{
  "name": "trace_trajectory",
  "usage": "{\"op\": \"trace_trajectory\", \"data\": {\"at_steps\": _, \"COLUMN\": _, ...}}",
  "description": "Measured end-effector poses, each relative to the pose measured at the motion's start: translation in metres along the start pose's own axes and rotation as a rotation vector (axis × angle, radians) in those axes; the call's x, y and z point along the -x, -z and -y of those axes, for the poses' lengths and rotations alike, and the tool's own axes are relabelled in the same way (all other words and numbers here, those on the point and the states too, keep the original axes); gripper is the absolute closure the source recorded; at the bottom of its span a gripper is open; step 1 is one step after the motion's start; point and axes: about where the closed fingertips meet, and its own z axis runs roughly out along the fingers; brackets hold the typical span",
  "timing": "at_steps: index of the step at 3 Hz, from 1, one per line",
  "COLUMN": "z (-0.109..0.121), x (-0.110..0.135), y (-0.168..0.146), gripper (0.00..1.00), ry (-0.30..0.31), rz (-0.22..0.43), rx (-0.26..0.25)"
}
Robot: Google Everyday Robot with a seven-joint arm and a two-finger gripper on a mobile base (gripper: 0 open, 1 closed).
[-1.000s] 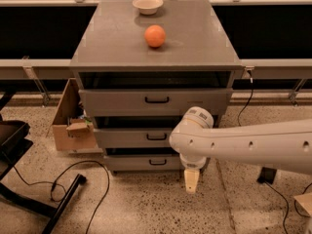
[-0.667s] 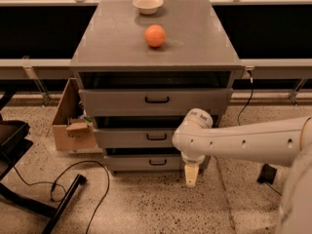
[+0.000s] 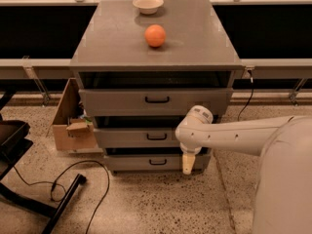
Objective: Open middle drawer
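1. Clearly, we saw the middle drawer (image 3: pixel 131 137) as the second of three fronts in the grey cabinet (image 3: pixel 117 48), with its small black handle (image 3: pixel 156 136) at the centre of the front
2. We found the top drawer (image 3: pixel 122 102) above it, taller and with a bigger handle, and the bottom drawer (image 3: pixel 136 163) below it, just over the speckled floor (image 3: pixel 161 204)
3. A dark gap showed above the middle front, and we could not tell how far out it stood
4. The white arm (image 3: pixel 234 133) reached in from the right, its rounded joint covering the right end of the middle drawer
5. The gripper (image 3: pixel 187 164) hung pointing down before the right end of the bottom drawer, lower than the middle handle and apart from it
6. We could not tell whether the claw was released or clenched
7. On the cabinet top we saw an orange (image 3: pixel 155 35), with a white bowl (image 3: pixel 147 4) behind it near the back edge, the two apart
8. Left of the cabinet stood an open cardboard box (image 3: pixel 73 130), and a black cable (image 3: pixel 92 167) looped over the floor
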Motion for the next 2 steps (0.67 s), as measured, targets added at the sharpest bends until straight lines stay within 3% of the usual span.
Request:
{"op": "trace_trajectory", "data": {"at_steps": 1, "z": 0.025, "x": 0.007, "y": -0.014, "gripper": 0.0, "ry": -0.01, "rz": 0.056, "rx": -0.019}}
{"op": "trace_trajectory", "data": {"at_steps": 2, "z": 0.047, "x": 0.018, "y": -0.022, "gripper": 0.0, "ry": 0.014, "rz": 0.111, "rx": 0.007}}
